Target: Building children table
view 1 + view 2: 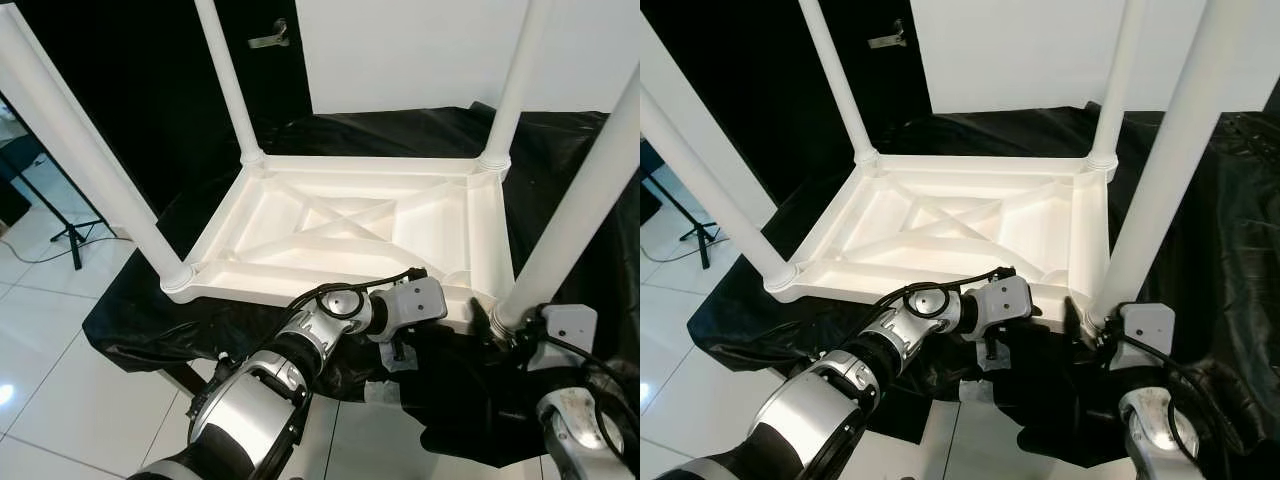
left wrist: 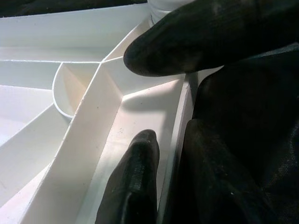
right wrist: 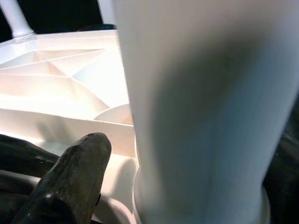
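A white plastic children's table point(image 1: 300, 285) lies upside down on a black cloth, its ribbed underside facing up and its legs standing upright at the corners. My left gripper point(image 2: 138, 98) reaches along the near rim close to the near-right corner. It is open, one finger point(image 2: 135, 177) inside the frame beside the rim wall and the other finger point(image 2: 196, 37) outside it. My right gripper point(image 1: 497, 325) sits at the base of the near-right leg point(image 1: 580, 220). One finger point(image 3: 77, 175) presses beside the leg's socket, and the leg point(image 3: 201, 107) lies between the fingers.
The black cloth point(image 1: 560, 190) covers a low surface that ends just in front of me. White tiled floor point(image 1: 50, 370) lies to the left. A tripod stand point(image 1: 70, 235) is at the far left, and a dark door with a handle point(image 1: 270, 38) is behind.
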`<state>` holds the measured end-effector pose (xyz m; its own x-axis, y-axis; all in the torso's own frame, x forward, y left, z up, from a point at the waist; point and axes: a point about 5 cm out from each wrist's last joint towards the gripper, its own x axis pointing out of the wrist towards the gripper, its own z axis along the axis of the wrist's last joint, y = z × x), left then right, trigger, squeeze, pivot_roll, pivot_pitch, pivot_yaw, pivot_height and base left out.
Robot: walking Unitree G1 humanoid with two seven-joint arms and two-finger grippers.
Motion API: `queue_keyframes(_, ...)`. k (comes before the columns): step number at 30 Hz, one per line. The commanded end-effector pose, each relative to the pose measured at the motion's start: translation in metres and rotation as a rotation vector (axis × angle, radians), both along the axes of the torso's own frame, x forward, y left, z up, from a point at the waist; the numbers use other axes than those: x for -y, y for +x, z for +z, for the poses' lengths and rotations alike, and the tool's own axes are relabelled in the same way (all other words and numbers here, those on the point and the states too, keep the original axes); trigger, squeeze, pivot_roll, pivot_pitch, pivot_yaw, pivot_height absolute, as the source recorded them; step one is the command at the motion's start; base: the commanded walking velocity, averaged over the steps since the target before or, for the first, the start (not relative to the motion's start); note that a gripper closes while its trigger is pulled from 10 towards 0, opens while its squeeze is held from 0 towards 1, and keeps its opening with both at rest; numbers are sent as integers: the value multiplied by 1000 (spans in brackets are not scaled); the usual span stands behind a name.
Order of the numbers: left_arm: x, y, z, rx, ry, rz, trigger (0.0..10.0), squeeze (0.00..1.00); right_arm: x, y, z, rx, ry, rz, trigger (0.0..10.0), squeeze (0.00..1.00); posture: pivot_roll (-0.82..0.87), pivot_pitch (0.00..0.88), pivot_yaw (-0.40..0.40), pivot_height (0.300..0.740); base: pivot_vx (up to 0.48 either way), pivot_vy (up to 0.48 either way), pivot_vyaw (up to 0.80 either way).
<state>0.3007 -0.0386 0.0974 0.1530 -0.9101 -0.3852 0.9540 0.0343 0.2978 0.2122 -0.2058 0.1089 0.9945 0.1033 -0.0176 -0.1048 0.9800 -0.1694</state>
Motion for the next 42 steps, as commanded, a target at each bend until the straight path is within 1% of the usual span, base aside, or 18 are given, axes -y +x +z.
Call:
queue_keyframes(1, 0, -6, -21, -39, 36, 106, 10000, 0, -8, -2, -16, -89, 15, 73, 10000, 35, -14, 0, 99, 740, 0, 0, 0)
queue_keyframes(2, 0, -6, -21, -39, 35, 107, 10000, 0, -8, -1, -14, -95, 9, 127, 10000, 0, -12, 0, 97, 740, 0, 0, 0)
queue_keyframes(5, -1, -6, -21, -38, 33, 110, 10000, 0, -8, 0, -10, -112, 4, 253, 10000, 0, -9, 0, 95, 740, 0, 0, 0)
queue_keyframes(9, -2, -6, -21, -39, 33, 110, 10000, 0, -8, 0, -8, -116, 2, 277, 10000, 0, -9, 0, 95, 740, 0, 0, 0)
queue_keyframes(11, -2, -6, -22, -40, 34, 110, 10000, 0, -7, 0, -8, -134, -2, 322, 10000, 0, -10, 0, 96, 740, 0, 0, 0)
queue_keyframes(13, -2, -6, -22, -42, 35, 110, 10000, 0, -4, -3, -9, -188, -11, 411, 10000, 0, -9, 0, 97, 740, 0, 0, 0)
queue_keyframes(14, -2, -6, -22, -43, 35, 109, 10000, 0, -2, -5, -11, -211, -23, 444, 4549, 0, -10, 0, 98, 740, 0, 0, 0)
queue_keyframes(15, -2, -6, -22, -42, 35, 110, 10000, 0, 0, -7, -12, -232, -36, 465, 0, 0, -9, 0, 99, 740, 0, 0, 0)
queue_keyframes(23, -2, -5, -21, -38, 36, 109, 10000, 0, 6, -9, -15, -268, -49, 494, 0, 0, -12, 0, 105, 740, 0, 0, 0)
queue_keyframes(29, -2, -6, -21, -39, 38, 106, 10000, 0, -2, -14, -22, -296, -20, 483, 0, 0, -12, 0, 107, 740, 0, 0, 0)
queue_keyframes(31, -2, -6, -22, -41, 38, 104, 10000, 0, -8, -13, -24, -268, 8, 385, 0, 0, -12, 0, 105, 740, 0, 0, 0)
queue_keyframes(32, -2, -6, -22, -41, 38, 104, 10000, 0, -8, -13, -24, -268, 8, 385, 0, 0, -12, 0, 105, 740, 0, 0, 0)
queue_keyframes(33, -2, -6, -22, -41, 38, 103, 10000, 0, -9, -11, -24, -236, 26, 311, 0, 0, -12, 0, 105, 740, 0, 0, 0)
queue_keyframes(34, -2, -7, -22, -41, 38, 103, 10000, 0, -7, -8, -22, -174, 47, 185, 0, 0, -10, 0, 101, 740, 0, 0, 0)
queue_keyframes(35, -2, -7, -22, -41, 38, 103, 10000, 0, -7, -8, -22, -174, 47, 185, 0, 0, -10, 0, 101, 740, 0, 0, 0)
queue_keyframes(36, -2, -7, -22, -42, 37, 103, 10000, 0, -7, -9, -21, -121, 61, 58, 0, 0, -8, 0, 99, 740, 0, 0, 0)
queue_keyframes(37, -2, -7, -22, -43, 37, 103, 10000, 0, -6, -11, -21, -88, 69, -24, 0, 0, -9, 0, 98, 740, 0, 0, 0)
queue_keyframes(42, -1, -8, -23, -45, 36, 104, 10000, 0, -9, -17, -25, -72, 86, -118, 0, 0, -12, 0, 96, 740, 0, 0, 0)
